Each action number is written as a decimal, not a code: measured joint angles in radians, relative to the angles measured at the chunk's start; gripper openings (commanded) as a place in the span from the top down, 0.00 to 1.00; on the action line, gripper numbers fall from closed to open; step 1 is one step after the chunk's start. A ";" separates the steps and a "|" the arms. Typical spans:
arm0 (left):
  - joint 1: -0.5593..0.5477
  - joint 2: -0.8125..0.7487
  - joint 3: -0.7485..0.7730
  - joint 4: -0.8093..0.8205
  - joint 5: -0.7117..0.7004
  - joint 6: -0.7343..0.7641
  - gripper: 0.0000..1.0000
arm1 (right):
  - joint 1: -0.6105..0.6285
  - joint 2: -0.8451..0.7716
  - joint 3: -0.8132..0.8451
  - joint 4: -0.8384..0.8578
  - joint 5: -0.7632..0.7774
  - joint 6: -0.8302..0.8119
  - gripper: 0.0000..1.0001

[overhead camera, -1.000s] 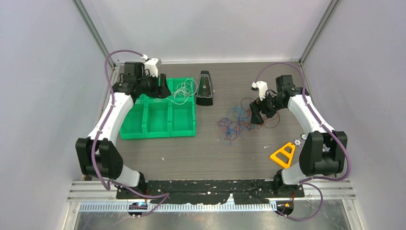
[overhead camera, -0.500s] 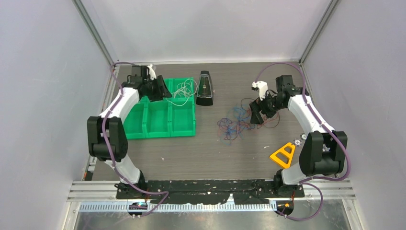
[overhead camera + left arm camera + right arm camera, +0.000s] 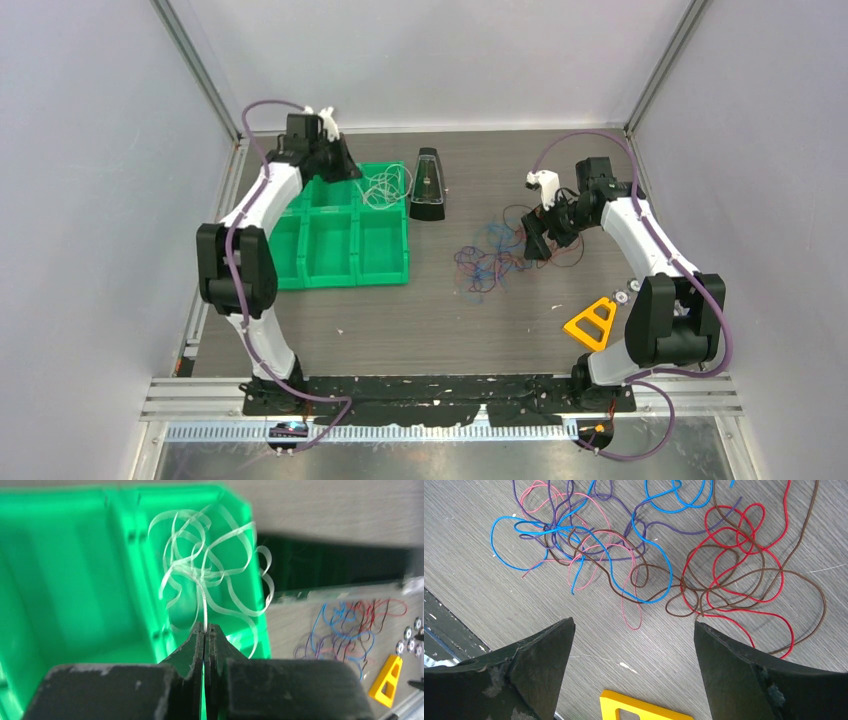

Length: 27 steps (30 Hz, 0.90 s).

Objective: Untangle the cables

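White cable (image 3: 204, 605) now in left end effector (image 3: 205, 629)

On the table (image 3: 430, 320), a green tray (image 3: 330, 262) of compartments lies toward 9 o'clock. The white cables (image 3: 380, 187) loop over its far right compartment at 11 o'clock, just beside the left jaws. A black wedge-shaped object (image 3: 428, 185) stands upright at 12 o'clock. The coloured cables (image 3: 490, 258) sprawl in a tangle at 3 o'clock with the right jaws over their right side, and a yellow triangle (image 3: 592, 322) lies well apart at 4 o'clock.
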 measured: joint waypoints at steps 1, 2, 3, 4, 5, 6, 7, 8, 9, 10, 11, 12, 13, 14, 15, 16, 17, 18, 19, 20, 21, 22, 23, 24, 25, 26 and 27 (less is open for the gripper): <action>-0.008 0.016 0.039 0.004 -0.006 0.015 1.00 | 0.000 0.000 0.000 0.000 0.000 0.000 0.05; -0.016 0.039 0.087 0.000 -0.010 0.029 1.00 | 0.000 0.003 0.003 -0.003 0.000 0.002 0.05; -0.024 0.078 0.159 -0.011 -0.013 0.046 1.00 | 0.000 0.008 0.008 -0.004 0.000 0.003 0.05; -0.032 0.124 0.230 -0.013 -0.017 0.061 1.00 | 0.000 0.014 0.014 -0.005 0.000 0.004 0.05; -0.039 0.162 0.287 -0.022 -0.018 0.069 1.00 | 0.000 0.020 0.019 -0.005 0.000 0.005 0.05; -0.048 0.214 0.356 -0.032 -0.020 0.081 1.00 | 0.000 0.026 0.024 -0.006 0.000 0.007 0.05; -0.056 0.253 0.399 -0.038 -0.024 0.092 1.00 | 0.000 0.032 0.029 -0.006 0.001 0.008 0.05; -0.063 0.280 0.423 -0.046 -0.028 0.097 1.00 | 0.000 0.035 0.032 -0.006 0.001 0.008 0.05; -0.071 0.312 0.445 -0.063 -0.037 0.106 1.00 | 0.000 0.039 0.035 -0.006 0.002 0.010 0.05; -0.076 0.332 0.451 -0.075 -0.042 0.113 1.00 | 0.000 0.040 0.036 -0.006 0.002 0.011 0.05; -0.084 0.357 0.463 -0.101 -0.049 0.117 1.00 | 0.000 0.041 0.037 -0.007 0.002 0.014 0.05; -0.092 0.382 0.479 -0.126 -0.059 0.119 1.00 | 0.000 0.041 0.038 -0.007 0.002 0.015 0.05; -0.099 0.410 0.497 -0.152 -0.068 0.122 1.00 | 0.000 0.041 0.039 -0.007 0.002 0.018 0.05; -0.105 0.436 0.516 -0.175 -0.076 0.126 1.00 | 0.000 0.041 0.039 -0.008 0.002 0.019 0.05; -0.109 0.455 0.530 -0.192 -0.084 0.129 1.00 | 0.000 0.041 0.039 -0.008 0.003 0.021 0.05; -0.115 0.476 0.546 -0.217 -0.093 0.136 1.00 | 0.000 0.041 0.039 -0.009 0.005 0.022 0.05; -0.121 0.494 0.560 -0.240 -0.103 0.141 1.00 | 0.000 0.041 0.039 -0.010 0.006 0.022 0.05; -0.126 0.507 0.571 -0.256 -0.109 0.144 1.00 | 0.000 0.041 0.039 -0.011 0.007 0.022 0.05; -0.132 0.521 0.584 -0.276 -0.121 0.148 1.00 | 0.000 0.041 0.039 -0.011 0.008 0.022 0.05; -0.134 0.532 0.589 -0.289 -0.129 0.150 1.00 | 0.000 0.041 0.039 -0.011 0.009 0.022 0.05; -0.138 0.538 0.592 -0.300 -0.136 0.151 1.00 | 0.000 0.041 0.039 -0.012 0.010 0.022 0.05; -0.142 0.544 0.592 -0.312 -0.142 0.153 1.00 | 0.000 0.041 0.039 -0.013 0.011 0.022 0.05; -0.144 0.551 0.595 -0.326 -0.148 0.159 1.00 | 0.000 0.041 0.040 -0.015 0.012 0.022 0.05; -0.145 0.554 0.599 -0.334 -0.151 0.166 0.97 | 0.000 0.041 0.041 -0.018 0.013 0.022 0.05; -0.146 0.567 0.608 -0.346 -0.157 0.171 0.91 | 0.000 0.041 0.043 -0.020 0.014 0.022 0.05; -0.146 0.577 0.619 -0.356 -0.159 0.175 0.85 | 0.000 0.041 0.047 -0.023 0.015 0.022 0.05; -0.146 0.588 0.638 -0.369 -0.163 0.180 0.78 | 0.000 0.041 0.050 -0.025 0.015 0.022 0.05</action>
